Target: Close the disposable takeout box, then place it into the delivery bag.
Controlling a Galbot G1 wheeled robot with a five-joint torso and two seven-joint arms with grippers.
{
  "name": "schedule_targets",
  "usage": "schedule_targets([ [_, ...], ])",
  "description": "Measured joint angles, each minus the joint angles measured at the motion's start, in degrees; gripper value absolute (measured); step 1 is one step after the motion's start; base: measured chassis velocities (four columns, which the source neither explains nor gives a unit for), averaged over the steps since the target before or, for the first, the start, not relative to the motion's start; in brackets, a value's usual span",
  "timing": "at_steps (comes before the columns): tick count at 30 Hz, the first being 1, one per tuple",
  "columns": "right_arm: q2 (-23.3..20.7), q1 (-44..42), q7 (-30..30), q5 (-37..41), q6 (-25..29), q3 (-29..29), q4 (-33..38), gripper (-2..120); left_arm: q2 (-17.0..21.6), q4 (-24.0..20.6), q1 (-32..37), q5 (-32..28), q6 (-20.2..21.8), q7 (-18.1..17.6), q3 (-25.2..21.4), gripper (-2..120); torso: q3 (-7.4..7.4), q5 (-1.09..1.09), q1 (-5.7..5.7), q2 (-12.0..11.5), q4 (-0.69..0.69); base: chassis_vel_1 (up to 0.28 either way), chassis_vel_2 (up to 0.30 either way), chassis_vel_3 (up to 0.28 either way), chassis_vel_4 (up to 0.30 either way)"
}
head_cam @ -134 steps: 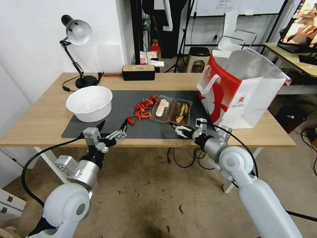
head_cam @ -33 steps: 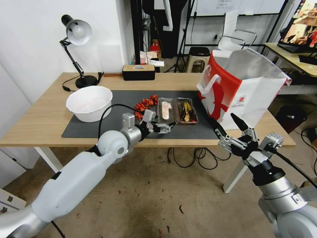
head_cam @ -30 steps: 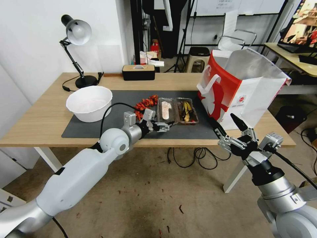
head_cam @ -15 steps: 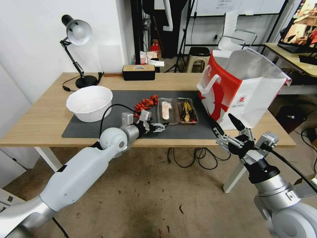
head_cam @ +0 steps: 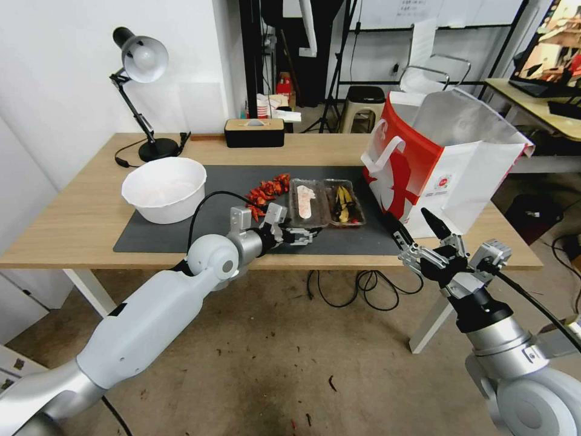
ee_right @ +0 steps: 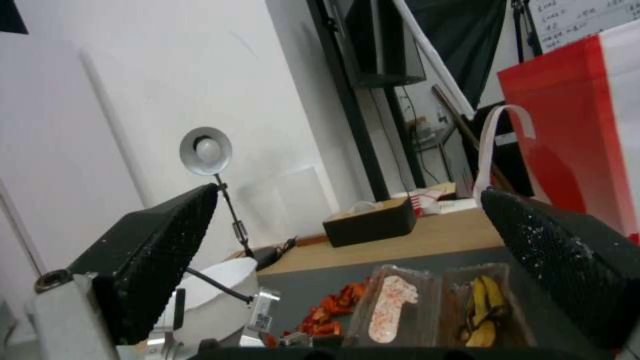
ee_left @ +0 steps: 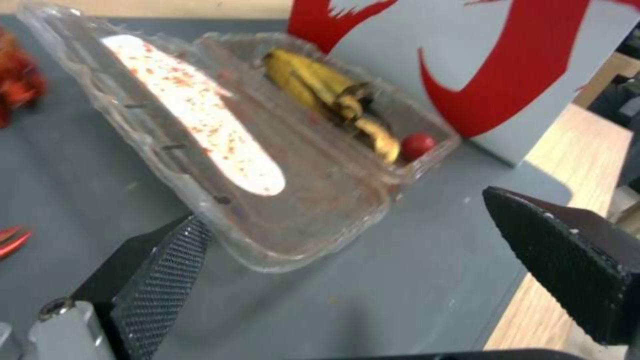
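The disposable takeout box (head_cam: 325, 204) lies open on the dark mat (head_cam: 181, 233) in the middle of the counter (head_cam: 72, 224), its two clear halves side by side. The left half carries the pale sticker and its near corner is tipped up off the mat; the right half holds yellow and dark food with a small red piece. In my left wrist view the box (ee_left: 267, 150) sits between my two spread fingers, with one textured finger (ee_left: 163, 272) tucked under the raised near edge of the sticker half and the other well off to the side, over the mat's edge.

My left tool (head_cam: 298, 233) is open, its fingers apart, and rests at the near left corner of the box. My left arm reaches forward and to the right from low on the left, elbow bent, wrist level with the counter top.

My right tool (head_cam: 417, 233) is also open, fingers spread wide and pointing up and away. That arm is raised near the counter's front edge, to the right of the box and apart from it.

The delivery bag (head_cam: 448, 175) stands upright just right of the box, mouth open. A pile of red crayfish pieces lies just left of the box, and a white bowl (head_cam: 163, 189) sits farther left.
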Motion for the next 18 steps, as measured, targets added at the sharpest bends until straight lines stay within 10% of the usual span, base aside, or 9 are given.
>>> schedule_targets([
  [18,-0.2,-0.3,0.1,1.9,-0.1,2.8,0.6,100,-1.0,-0.3,-6.0,0.1,0.1,-0.9,3.2,100,0.00,-0.01,0.00,0.0,0.01,0.000,0.000,0.000,0.000],
])
